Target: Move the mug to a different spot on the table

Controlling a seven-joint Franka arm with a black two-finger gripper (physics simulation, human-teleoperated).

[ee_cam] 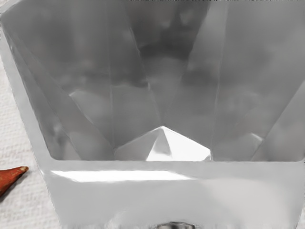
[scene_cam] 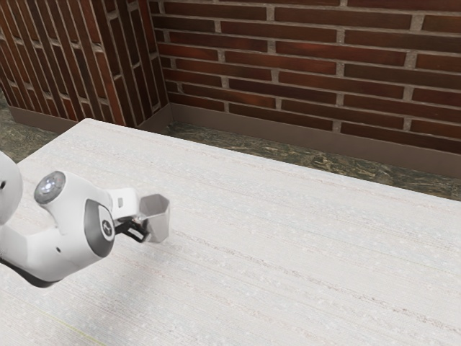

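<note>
While the fingers [scene_cam: 137,231] pinch the mug [scene_cam: 154,216], you seem mid-carry; next, take it toward the exterior view's three o'clock, then lower it onto the table [scene_cam: 302,238].

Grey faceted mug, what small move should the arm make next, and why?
Probably ease the grey faceted mug toward the exterior view's right: it sits right at the black tool, close under the wrist camera, and most of the pale table stretches that way.
</note>
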